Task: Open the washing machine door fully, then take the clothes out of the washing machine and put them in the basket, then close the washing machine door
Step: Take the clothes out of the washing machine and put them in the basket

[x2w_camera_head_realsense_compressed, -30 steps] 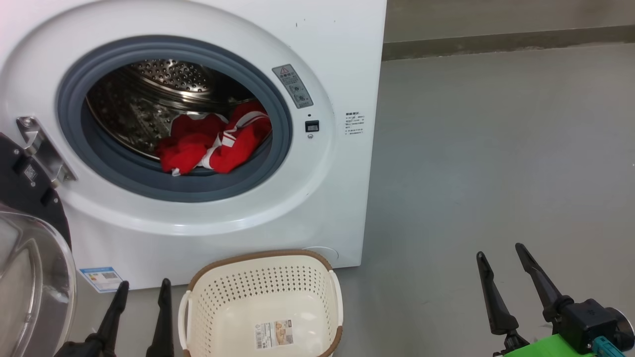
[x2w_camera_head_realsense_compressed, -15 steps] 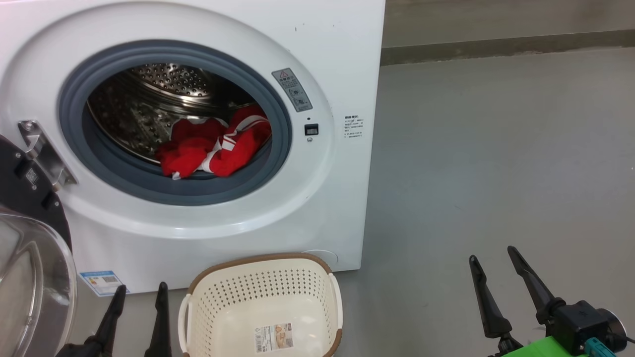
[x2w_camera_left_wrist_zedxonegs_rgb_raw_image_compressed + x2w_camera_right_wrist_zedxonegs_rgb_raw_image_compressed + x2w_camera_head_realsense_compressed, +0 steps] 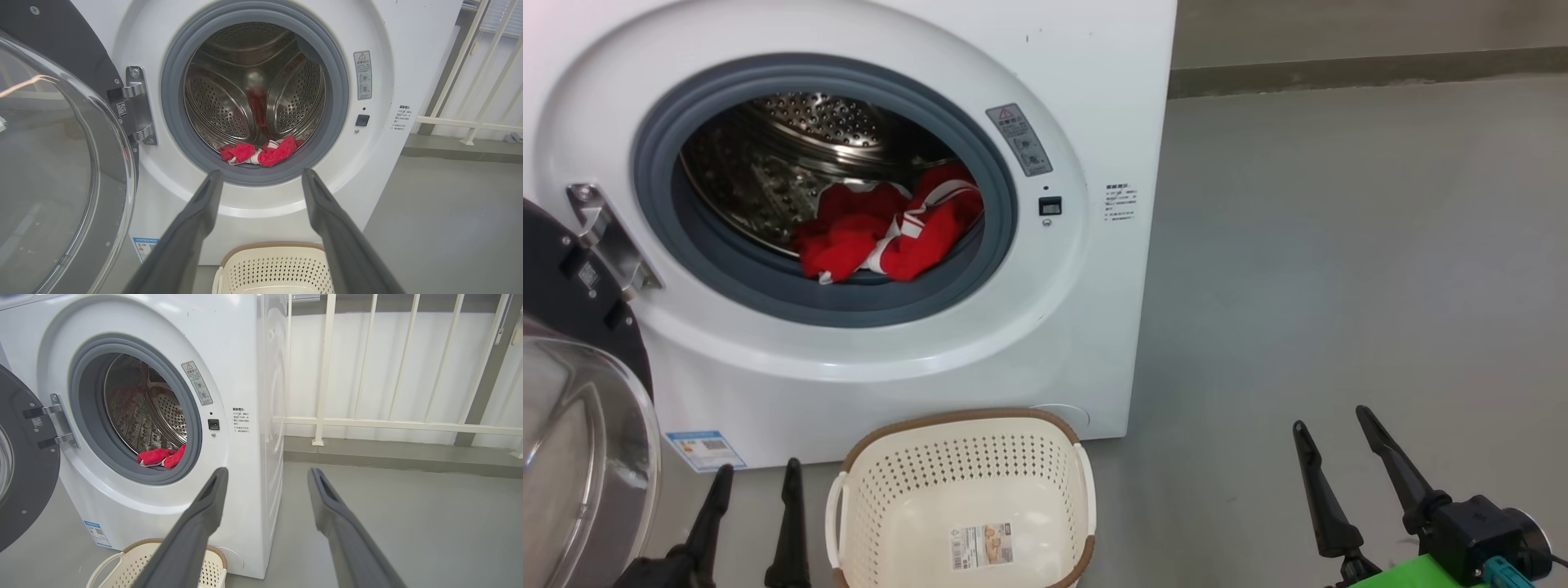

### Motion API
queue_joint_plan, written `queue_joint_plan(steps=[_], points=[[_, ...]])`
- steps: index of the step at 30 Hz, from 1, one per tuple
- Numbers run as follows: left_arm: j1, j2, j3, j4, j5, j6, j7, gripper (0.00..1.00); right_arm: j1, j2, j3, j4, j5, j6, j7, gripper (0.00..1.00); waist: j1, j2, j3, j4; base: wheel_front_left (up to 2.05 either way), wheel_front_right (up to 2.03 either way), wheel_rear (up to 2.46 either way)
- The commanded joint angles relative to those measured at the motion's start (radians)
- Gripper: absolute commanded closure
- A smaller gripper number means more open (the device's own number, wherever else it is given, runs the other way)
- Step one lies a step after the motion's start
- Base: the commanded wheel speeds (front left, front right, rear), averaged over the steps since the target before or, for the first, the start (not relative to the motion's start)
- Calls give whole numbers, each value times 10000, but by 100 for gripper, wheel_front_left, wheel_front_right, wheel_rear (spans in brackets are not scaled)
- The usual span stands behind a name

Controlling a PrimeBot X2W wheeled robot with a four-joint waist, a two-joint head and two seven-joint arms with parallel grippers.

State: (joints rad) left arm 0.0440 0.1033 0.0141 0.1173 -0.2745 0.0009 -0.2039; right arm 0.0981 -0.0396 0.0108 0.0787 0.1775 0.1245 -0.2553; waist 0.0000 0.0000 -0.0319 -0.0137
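1. Here, the clothes (image 3: 890, 233) lie inside the washing machine (image 3: 1094, 90), eleven o'clock.
2. The basket (image 3: 956, 418), six o'clock, holds a sticker (image 3: 982, 545).
3. Left gripper (image 3: 758, 467) and right gripper (image 3: 1330, 417) are spread, grasping nothing.

Plain laundry corner, perhaps a balcony or utility space, white washing machine (image 3: 1086, 327) on bare grey floor (image 3: 1339, 245), cream basket (image 3: 956, 418) in front, white railing (image 3: 392, 424) beside.
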Motion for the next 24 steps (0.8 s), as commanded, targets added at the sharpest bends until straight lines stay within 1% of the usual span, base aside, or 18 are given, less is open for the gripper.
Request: queue_joint_plan(steps=[1, 8, 16, 24], points=[[-590, 120, 240, -173, 51, 39, -122, 0, -275, -106, 285, -245, -29, 62, -65, 0, 0, 0, 90, 105, 0, 0, 0], [-1006, 51, 72, -57, 63, 99, -159, 0, -337, -106, 313, -313, -56, 62, -65, 0, 0, 0, 518, 340, 0, 0, 0], [-2138, 52, -79, -121, 52, 126, -167, 0, -880, -106, 402, -488, -18, 62, -65, 0, 0, 0, 1686, 618, 0, 0, 0], [-3352, 54, -214, 170, 23, 160, -83, 0, -1423, -106, 549, -539, -17, 62, -65, 0, 0, 0, 2641, 612, 0, 0, 0]])
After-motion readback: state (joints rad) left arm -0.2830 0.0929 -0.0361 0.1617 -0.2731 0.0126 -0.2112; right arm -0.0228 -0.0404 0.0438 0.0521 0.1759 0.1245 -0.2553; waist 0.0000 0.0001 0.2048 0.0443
